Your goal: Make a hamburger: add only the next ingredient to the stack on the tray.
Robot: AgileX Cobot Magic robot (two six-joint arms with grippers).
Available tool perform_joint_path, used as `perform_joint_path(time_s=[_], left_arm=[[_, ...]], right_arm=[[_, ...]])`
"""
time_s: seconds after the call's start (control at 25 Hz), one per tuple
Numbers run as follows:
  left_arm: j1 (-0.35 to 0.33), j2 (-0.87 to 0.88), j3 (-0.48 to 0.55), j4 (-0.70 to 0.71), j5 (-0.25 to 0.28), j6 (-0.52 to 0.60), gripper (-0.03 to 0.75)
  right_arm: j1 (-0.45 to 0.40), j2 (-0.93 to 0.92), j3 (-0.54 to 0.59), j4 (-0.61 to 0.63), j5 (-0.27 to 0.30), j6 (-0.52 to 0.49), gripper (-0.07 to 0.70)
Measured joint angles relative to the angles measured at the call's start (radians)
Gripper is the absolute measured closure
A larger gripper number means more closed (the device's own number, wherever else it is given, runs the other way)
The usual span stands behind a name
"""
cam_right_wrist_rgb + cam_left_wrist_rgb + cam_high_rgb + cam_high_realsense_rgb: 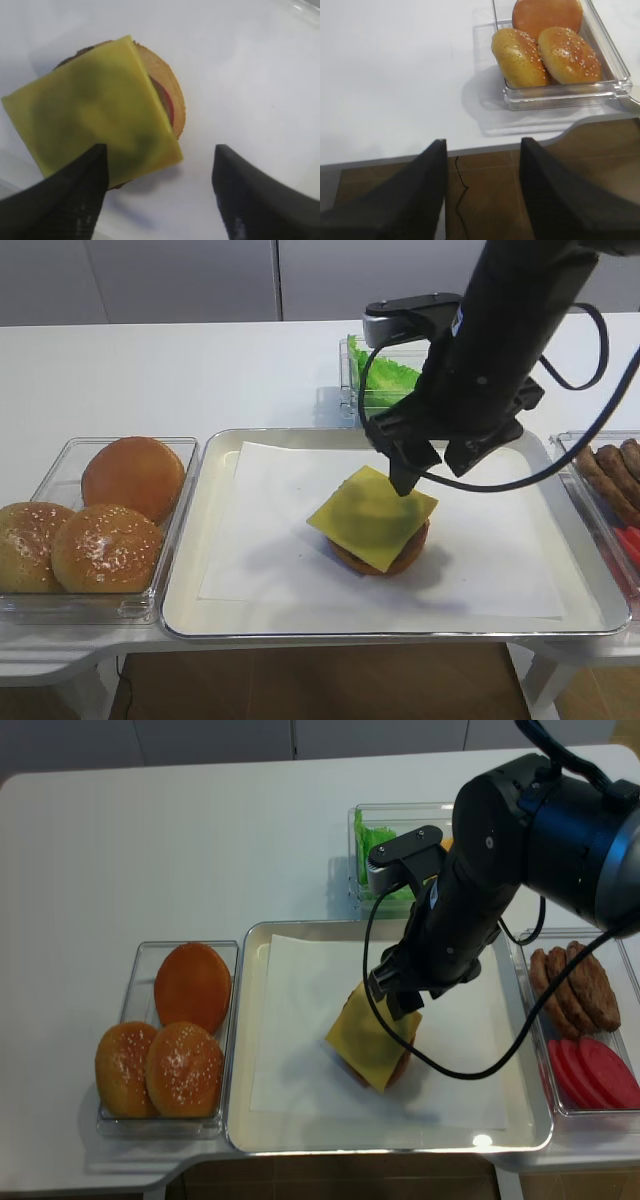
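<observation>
A square yellow cheese slice lay flat on the stack, turned cornerwise and overhanging it on several sides; in the right wrist view the bun half and a thin red layer showed past the slice's right edge. The stack sat on the white paper lining the silver tray, near the tray's middle. The right gripper hung just above the far right corner of the slice with its jaws spread wide and nothing between them; from the wrist camera, the left fingertip overlapped the slice's near edge, though contact could not be judged. The left gripper stood at the table's front edge, apart from everything, jaws parted and empty. A clear bin left of the tray held three buns, two of them seeded. Behind the tray stood a bin of green lettuce; to the right, a bin held brown patties and red slices. No brand, label or legible writing appeared on any item.
</observation>
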Motion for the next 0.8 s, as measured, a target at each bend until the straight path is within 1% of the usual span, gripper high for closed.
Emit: perform_joint_path(time_s=[0.08,0.2,0.28,0.4,0.44,0.56,0.8], left_arm=[[0.0,0.0,0.0,0.0,0.0,0.0,0.367],[0.0,0.0,0.0,0.0,0.0,0.0,0.367],[0.0,0.0,0.0,0.0,0.0,0.0,0.367],[0.0,0.0,0.0,0.0,0.0,0.0,0.367],[0.0,0.0,0.0,0.0,0.0,0.0,0.367],[0.0,0.0,0.0,0.0,0.0,0.0,0.367],[0.0,0.0,0.0,0.0,0.0,0.0,0.367]], right_arm=[[0.0,-0.018,0.0,-0.024,0.0,0.005,0.119],[0.0,-0.059,0.0,-0.083,0.012,0.048,0.106],[0.0,-0.084,-0.01,-0.124,0.049,0.069,0.128],[-0.012,-0.099,-0.038,-0.164,0.12,0.076,0.17],[-0.027,-0.104,-0.045,-0.164,0.141,0.076,0.176],[-0.093,-0.133,-0.047,-0.164,0.17,0.074,0.184],[-0.286,-0.252,-0.047,-0.152,0.211,0.064,0.185]])
